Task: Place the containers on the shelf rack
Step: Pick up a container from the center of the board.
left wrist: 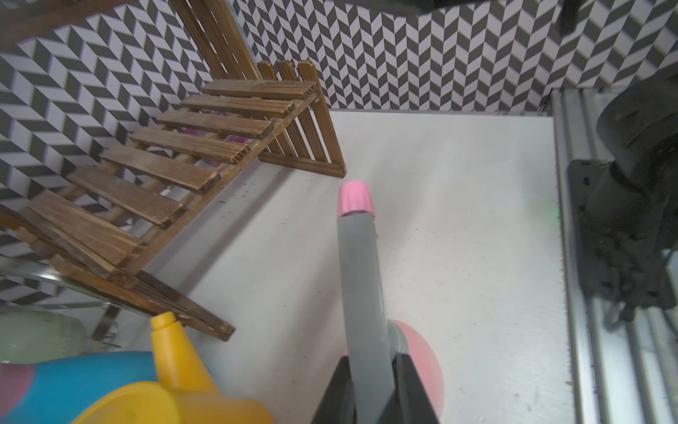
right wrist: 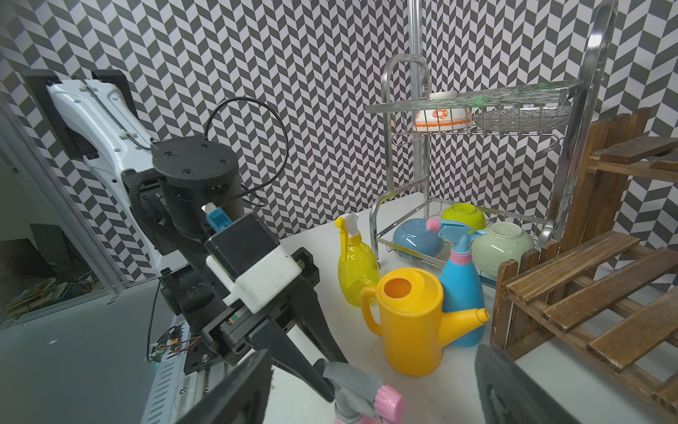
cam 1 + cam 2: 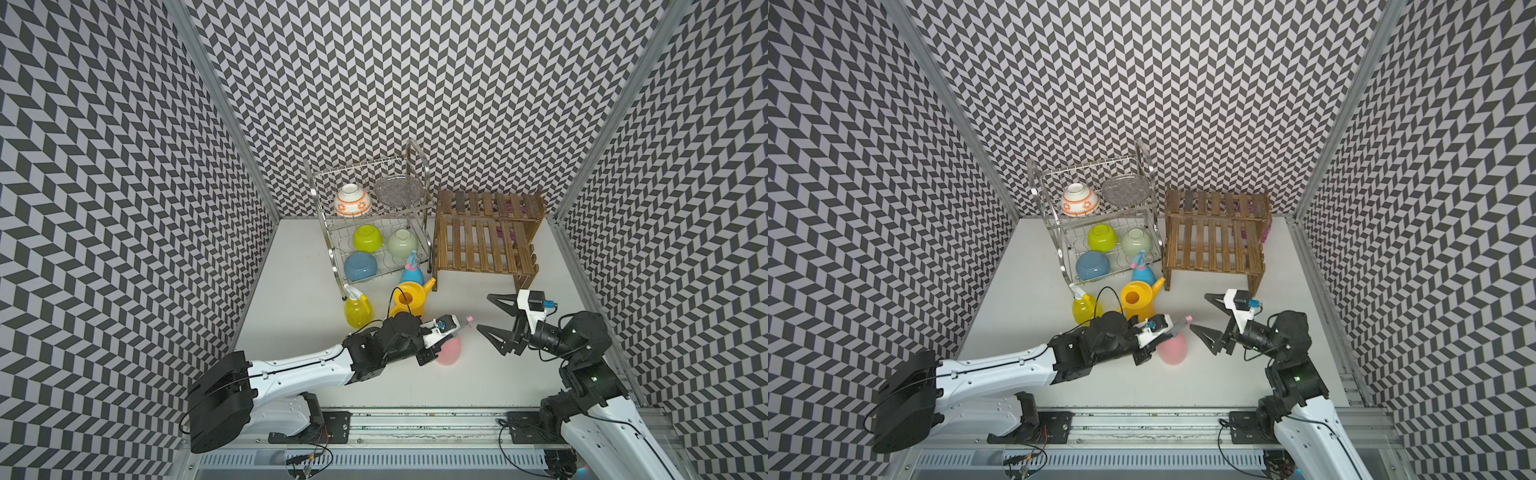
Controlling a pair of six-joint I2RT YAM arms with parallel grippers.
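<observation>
Both arms [image 3: 299, 370] have white shells and black joints; thin black cables [image 2: 242, 97] loop outside.

The shelf rack [image 2: 579, 264] is rough, dark-stained wood. The dish rack [image 2: 477, 98] is shiny wire metal. The watering can [image 2: 411, 323] is smooth opaque plastic, the yellow spray bottle [image 2: 356, 271] glossy and translucent. The bench [image 3: 291, 299] is matt white.
</observation>
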